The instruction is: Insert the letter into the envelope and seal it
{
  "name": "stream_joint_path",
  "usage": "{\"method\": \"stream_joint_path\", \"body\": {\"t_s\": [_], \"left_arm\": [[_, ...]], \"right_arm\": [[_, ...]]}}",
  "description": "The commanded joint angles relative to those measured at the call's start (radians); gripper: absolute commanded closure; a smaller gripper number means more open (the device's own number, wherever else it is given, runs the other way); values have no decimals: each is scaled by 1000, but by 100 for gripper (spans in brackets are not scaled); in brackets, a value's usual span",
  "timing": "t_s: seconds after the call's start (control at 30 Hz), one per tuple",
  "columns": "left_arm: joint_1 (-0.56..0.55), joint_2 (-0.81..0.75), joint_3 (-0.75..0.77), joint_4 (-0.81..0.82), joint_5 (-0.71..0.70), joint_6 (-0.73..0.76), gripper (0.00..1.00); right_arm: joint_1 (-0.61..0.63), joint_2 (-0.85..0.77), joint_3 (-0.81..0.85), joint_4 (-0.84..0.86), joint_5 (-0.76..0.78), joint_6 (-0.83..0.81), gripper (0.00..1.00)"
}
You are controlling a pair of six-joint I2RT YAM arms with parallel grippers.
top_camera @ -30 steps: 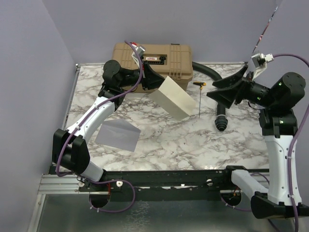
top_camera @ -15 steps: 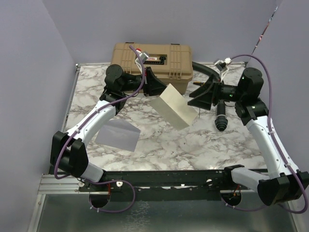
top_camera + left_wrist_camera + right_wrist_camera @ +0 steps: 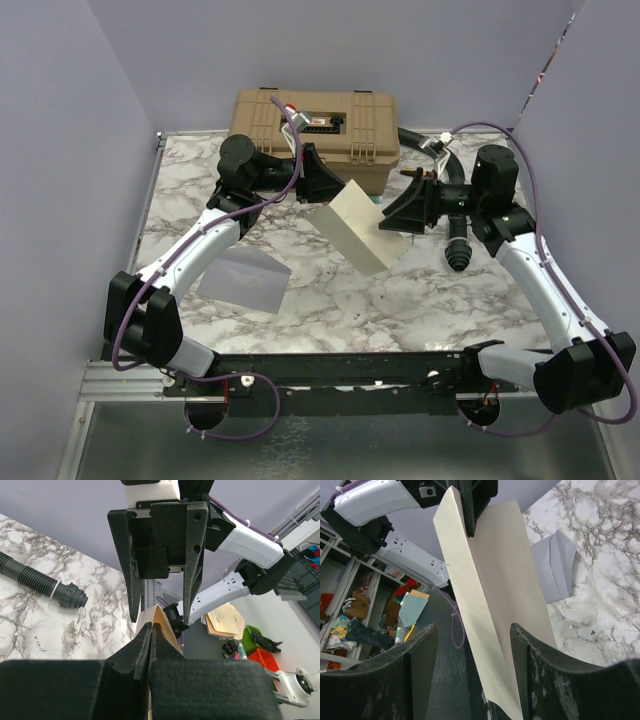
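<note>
The letter (image 3: 355, 232), a pale tan sheet, hangs tilted in the air above the marble table. My left gripper (image 3: 327, 193) is shut on its upper left corner; in the left wrist view the closed fingertips (image 3: 151, 630) pinch the letter (image 3: 162, 624). My right gripper (image 3: 393, 213) is open, its jaws on either side of the letter's right end. In the right wrist view the letter (image 3: 495, 590) runs between the open fingers (image 3: 420, 670), close to the right one. The grey envelope (image 3: 243, 278) lies flat on the table at the left, also in the right wrist view (image 3: 555, 575).
A tan hard case (image 3: 315, 120) stands at the back of the table. A black ribbed hose (image 3: 452, 175) curves behind the right arm, its nozzle (image 3: 457, 252) resting on the table. Purple walls close in the left, back and right sides.
My right arm has swung in from the right and lowered, bringing its open jaws around the letter's right end. My left gripper keeps hold of the letter, which has tilted slightly.
</note>
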Motion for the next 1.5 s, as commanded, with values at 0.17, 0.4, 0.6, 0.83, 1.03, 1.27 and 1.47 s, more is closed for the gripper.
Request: {"method": "stream_joint_path", "body": {"t_s": [0.17,0.4,0.6,0.83,1.03,1.27,1.47], "left_arm": [[-8,-28,-2,22,23,-3,100],[46,-30,-11,20,57,5,100],[178,-98,-104,-130,40,162,60],[225,-110,13,-721,-451,565,14],[212,-102,38,-684,-564,379,2],[62,-169,-101,-328,-582,-5,1],[-42,-164,-170,-139,-603,-176,34]], "right_arm": [[54,47,6,63,-18,-9,58],[55,38,-24,92,15,8,99],[54,13,-44,47,99,-14,100],[55,19,27,-158,459,-64,99],[55,1,22,-89,724,74,99],[62,-17,-108,257,666,447,99],[70,-4,-116,338,559,520,99]]}}
